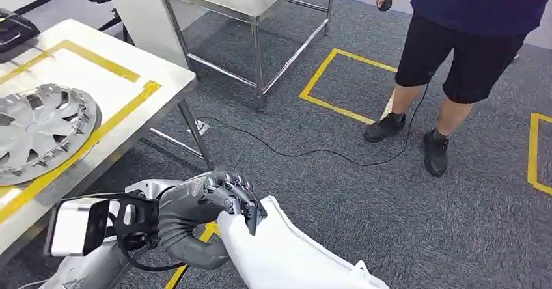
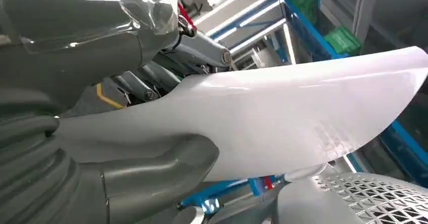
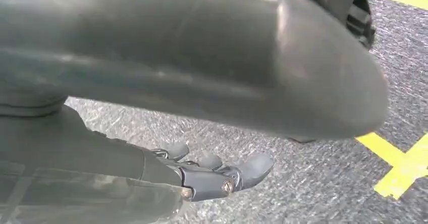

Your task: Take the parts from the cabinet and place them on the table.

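Left robot hand (image 1: 224, 198) w/ dark fingers curled tight over the upper edge of a large smooth white curved plastic panel part (image 1: 286, 253), gripping it; the part runs down and away from the robot hand toward the lower right of the head view, above the grey carpet floor (image 1: 338, 191). Left wrist view: same white part (image 2: 282, 118) clamped betw. thick grey thumb (image 2: 156, 173) and fingers. To the left of the left robot hand, a white desk (image 1: 110, 94) w/ yellow tape border, carrying a silver spoked wheel cover (image 1: 39, 129). Right robot hand (image 3: 217, 176) hangs over carpet, fingers loosely extended, nothing in it. Beyond the left robot hand, a person in black shorts (image 1: 455, 61) stands on carpet near yellow tape squares (image 1: 338, 84); black cable (image 1: 306, 152) trails across the floor.
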{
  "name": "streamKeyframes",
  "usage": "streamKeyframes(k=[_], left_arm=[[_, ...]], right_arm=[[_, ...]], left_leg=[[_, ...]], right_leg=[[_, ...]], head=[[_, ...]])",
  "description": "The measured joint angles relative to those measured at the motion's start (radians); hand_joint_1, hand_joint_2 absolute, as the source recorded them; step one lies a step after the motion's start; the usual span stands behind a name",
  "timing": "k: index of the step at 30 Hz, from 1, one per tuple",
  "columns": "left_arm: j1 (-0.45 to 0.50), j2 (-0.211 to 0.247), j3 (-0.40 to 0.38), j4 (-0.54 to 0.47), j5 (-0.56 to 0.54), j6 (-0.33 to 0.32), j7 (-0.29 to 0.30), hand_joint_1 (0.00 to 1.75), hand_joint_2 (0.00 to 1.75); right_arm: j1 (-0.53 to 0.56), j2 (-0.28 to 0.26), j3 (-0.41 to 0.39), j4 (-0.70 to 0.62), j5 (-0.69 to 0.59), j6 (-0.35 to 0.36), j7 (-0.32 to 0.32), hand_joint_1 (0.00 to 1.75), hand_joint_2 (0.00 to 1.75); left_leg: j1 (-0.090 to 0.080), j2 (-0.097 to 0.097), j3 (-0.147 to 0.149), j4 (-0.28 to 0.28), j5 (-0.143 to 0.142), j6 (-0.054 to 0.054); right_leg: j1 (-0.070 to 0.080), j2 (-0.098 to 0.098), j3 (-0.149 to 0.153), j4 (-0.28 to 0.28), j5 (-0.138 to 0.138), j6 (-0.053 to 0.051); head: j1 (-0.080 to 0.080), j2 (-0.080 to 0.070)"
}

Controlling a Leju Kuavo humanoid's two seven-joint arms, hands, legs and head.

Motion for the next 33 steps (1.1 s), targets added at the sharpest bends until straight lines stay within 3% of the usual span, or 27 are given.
streamKeyframes(k=[3, 4, 5, 6, 7, 8, 9, 10, 11, 12, 13, 14, 15, 16, 18, 19, 20, 21, 22, 24, 25, 26, 28, 29, 30, 31, 33], left_arm=[[-0.001, 0.002, 0.0, -0.001, 0.0, 0.0, 0.0, 1.64, 1.75], [0.0, 0.0, 0.002, -0.004, 0.0, 0.0, 0.0, 1.64, 1.75], [-0.003, 0.0, 0.001, -0.005, 0.0, 0.0, 0.0, 1.64, 1.75], [-0.008, -0.003, -0.001, -0.004, 0.0, 0.0, 0.0, 1.64, 1.75], [-0.009, -0.005, -0.002, -0.003, 0.0, 0.001, 0.0, 1.64, 1.75], [-0.003, -0.005, -0.003, -0.003, 0.0, 0.001, 0.001, 1.64, 1.75], [0.001, -0.005, -0.004, -0.003, -0.001, 0.001, 0.003, 1.64, 1.75], [0.003, -0.005, -0.004, -0.003, -0.001, 0.001, 0.004, 1.64, 1.75], [0.003, -0.005, -0.004, -0.003, -0.001, 0.001, 0.005, 1.64, 1.75], [0.003, -0.005, -0.004, -0.003, -0.001, 0.001, 0.006, 1.64, 1.75], [0.003, -0.005, -0.004, -0.003, -0.001, 0.001, 0.006, 1.64, 1.75], [0.002, -0.005, -0.004, -0.003, -0.001, 0.001, 0.006, 1.64, 1.75], [0.003, -0.004, -0.003, -0.003, -0.001, 0.001, 0.007, 1.64, 1.75], [0.003, -0.004, -0.003, -0.003, -0.002, 0.001, 0.01, 1.64, 1.75], [0.003, -0.002, -0.001, -0.003, -0.002, 0.001, 0.01, 1.64, 1.75], [0.003, 0.0, -0.001, -0.003, -0.002, 0.001, 0.01, 1.64, 1.75], [0.003, 0.001, 0.0, -0.004, -0.001, 0.001, 0.01, 1.64, 1.75], [-0.001, 0.002, 0.001, -0.004, -0.001, 0.001, 0.01, 1.64, 1.75], [-0.001, 0.002, 0.001, -0.004, -0.001, 0.001, 0.01, 1.64, 1.75], [0.003, 0.003, 0.001, -0.004, -0.001, 0.001, 0.01, 1.64, 1.75], [0.005, 0.004, 0.001, -0.004, -0.001, 0.001, 0.01, 1.64, 1.75], [0.005, 0.005, 0.001, -0.004, -0.001, 0.001, 0.01, 1.64, 1.75], [0.005, 0.005, 0.002, -0.004, -0.001, 0.001, 0.011, 1.64, 1.75], [0.004, 0.005, 0.002, -0.005, -0.001, 0.001, 0.011, 1.64, 1.75], [0.002, 0.005, 0.002, -0.007, -0.001, 0.001, 0.011, 1.64, 1.75], [-0.001, 0.003, 0.002, -0.008, -0.001, 0.002, 0.011, 1.64, 1.75], [0.001, 0.004, 0.005, -0.009, -0.002, 0.002, 0.011, 1.64, 1.75]], right_arm=[[-0.003, -0.001, 0.0, 0.0, 0.0, 0.0, 0.0, 0.0, 0.0], [-0.005, 0.001, 0.0, 0.0, 0.0, 0.0, 0.0, 0.0, 0.0], [-0.006, 0.001, 0.0, 0.0, 0.0, 0.0, 0.0, 0.0, 0.0], [-0.005, 0.001, 0.0, 0.001, 0.0, 0.0, 0.0, 0.0, 0.0], [-0.002, 0.001, 0.0, 0.001, 0.0, 0.0, 0.0, 0.0, 0.0], [0.001, 0.0, 0.0, 0.001, 0.0, 0.0, 0.0, 0.0, 0.0], [0.004, -0.003, 0.0, 0.001, 0.0, 0.001, 0.0, 0.0, 0.0], [0.005, -0.003, 0.0, 0.001, 0.002, 0.001, 0.0, 0.0, 0.0], [0.005, -0.004, 0.0, 0.001, 0.002, 0.002, 0.0, 0.0, 0.0], [0.004, -0.004, 0.0, 0.001, 0.002, 0.002, 0.0, 0.0, 0.0], [0.004, -0.005, 0.0, 0.001, 0.002, 0.002, 0.0, 0.0, 0.0], [0.004, -0.006, 0.0, 0.001, 0.002, 0.002, 0.0, 0.0, 0.0], [0.003, -0.005, 0.0, 0.001, 0.002, 0.003, 0.0, 0.0, 0.0], [0.001, -0.007, 0.0, 0.001, 0.002, 0.005, 0.0, 0.0, 0.0], [-0.003, -0.007, 0.0, 0.001, 0.002, 0.006, -0.001, 0.0, 0.0], [-0.005, -0.006, 0.002, 0.001, 0.004, 0.007, -0.001, 0.0, 0.0], [-0.007, -0.008, 0.002, 0.002, 0.003, 0.008, -0.002, 0.0, 0.0], [-0.006, -0.008, 0.002, 0.002, 0.003, 0.009, -0.003, 0.0, 0.0], [-0.002, -0.008, 0.002, 0.002, 0.003, 0.011, -0.003, 0.0, 0.0], [0.003, -0.009, 0.002, 0.002, 0.004, 0.012, -0.003, 0.0, 0.0], [0.004, -0.009, 0.002, 0.002, 0.005, 0.012, -0.003, 0.0, 0.0], [0.003, -0.009, 0.002, 0.002, 0.005, 0.012, -0.003, 0.0, 0.0], [-0.001, -0.008, 0.002, 0.002, 0.005, 0.012, -0.003, 0.0, 0.0], [-0.001, -0.007, 0.002, 0.002, 0.005, 0.012, -0.004, 0.0, 0.0], [0.0, -0.001, 0.002, 0.004, 0.005, 0.012, -0.004, 0.0, 0.0], [0.001, -0.002, 0.001, 0.006, 0.004, 0.012, -0.004, 0.0, 0.0], [-0.001, -0.002, 0.002, 0.006, 0.006, 0.012, -0.004, 0.0, 0.0]], left_leg=[[-0.008, -0.038, -0.004, -0.004, 0.002, 0.009], [0.006, -0.057, 0.025, -0.027, 0.018, 0.017], [0.004, -0.068, 0.028, -0.04, 0.025, 0.014], [0.007, -0.077, 0.03, -0.041, 0.028, 0.02], [0.009, -0.095, 0.028, -0.042, 0.029, 0.021], [0.008, -0.112, 0.027, -0.042, 0.029, 0.021], [0.008, -0.129, 0.026, -0.041, 0.029, 0.021], [0.009, -0.146, 0.027, -0.04, 0.029, 0.021], [0.011, -0.162, 0.028, -0.039, 0.028, 0.019], [0.013, -0.178, 0.029, -0.036, 0.026, 0.016], [0.015, -0.192, 0.028, -0.029, 0.022, 0.01], [0.018, -0.205, 0.022, -0.018, 0.016, 0.002], [0.012, -0.216, 0.012, -0.005, 0.007, -0.008], [0.013, -0.224, 0.008, -0.003, 0.007, -0.011], [0.019, -0.235, 0.005, -0.006, 0.008, -0.015], [0.022, -0.242, 0.005, -0.003, 0.004, -0.019], [0.018, -0.199, -0.003, 0.014, -0.009, -0.024], [0.017, -0.152, -0.026, 0.064, -0.037, -0.03], [0.021, -0.128, -0.064, 0.14, -0.07, -0.034], [0.023, -0.108, -0.14, 0.277, -0.116, -0.037], [0.023, -0.105, -0.159, 0.299, -0.11, -0.036], [0.023, -0.103, -0.151, 0.272, -0.081, -0.034], [0.015, -0.086, -0.076, 0.121, 0.005, -0.017], [0.004, -0.043, -0.034, 0.045, 0.034, 0.002], [-0.013, 0.017, -0.016, 0.013, 0.015, 0.016], [-0.016, 0.012, -0.016, 0.006, 0.012, 0.017], [-0.019, -0.02, -0.02, 0.001, 0.012, 0.022]], right_leg=[[-0.006, -0.035, 0.01, -0.007, -0.003, 0.013], [-0.006, -0.036, 0.01, -0.006, -0.008, 0.019], [-0.01, 0.018, 0.009, 0.011, -0.014, 0.02], [-0.012, 0.058, -0.015, 0.058, -0.038, 0.015], [-0.012, 0.078, -0.056, 0.138, -0.07, 0.009], [-0.013, 0.085, -0.099, 0.217, -0.095, 0.007], [-0.013, 0.087, -0.134, 0.276, -0.109, 0.01], [-0.014, 0.087, -0.145, 0.285, -0.1, 0.017], [-0.016, 0.088, -0.132, 0.245, -0.075, 0.028], [-0.02, 0.093, -0.1, 0.168, -0.036, 0.041], [-0.026, 0.111, -0.063, 0.081, 0.002, 0.053], [-0.035, 0.156, -0.034, 0.008, 0.027, 0.061], [-0.027, 0.166, -0.031, 0.006, 0.025, 0.049], [-0.027, 0.148, -0.031, 0.009, 0.024, 0.036], [-0.019, 0.136, -0.029, 0.01, 0.022, 0.025], [-0.03, 0.125, -0.026, 0.005, 0.024, 0.015], [-0.026, 0.114, -0.022, 0.003, 0.023, 0.013], [-0.024, 0.106, -0.018, 0.004, 0.02, 0.005], [-0.02, 0.096, -0.016, 0.004, 0.017, 0.001], [-0.014, 0.07, -0.014, 0.004, 0.012, -0.006], [-0.012, 0.056, -0.014, 0.004, 0.01, -0.009], [-0.009, 0.045, -0.011, 0.004, 0.007, -0.008], [-0.001, 0.022, -0.001, 0.003, 0.001, -0.009], [0.001, 0.012, 0.005, 0.002, -0.003, -0.011], [0.002, 0.002, 0.009, 0.002, -0.006, -0.008], [0.006, -0.008, 0.008, 0.0, -0.009, -0.003], [0.005, -0.044, 0.015, -0.005, -0.012, 0.004]], head=[[-0.003, 0.0], [-0.001, 0.0], [0.001, 0.0], [0.0, 0.0], [0.005, 0.0], [0.007, 0.0], [0.007, 0.0], [0.009, 0.0], [0.008, 0.0], [0.009, 0.0], [0.008, 0.0], [0.011, 0.0], [0.014, 0.0], [0.012, 0.0], [0.013, 0.0], [0.013, 0.0], [0.011, 0.0], [0.0, 0.0], [0.0, 0.0], [-0.001, 0.0], [-0.001, 0.0], [-0.001, 0.0], [-0.001, 0.0], [-0.001, 0.0], [0.001, 0.0], [-0.001, 0.0], [-0.001, 0.0]])
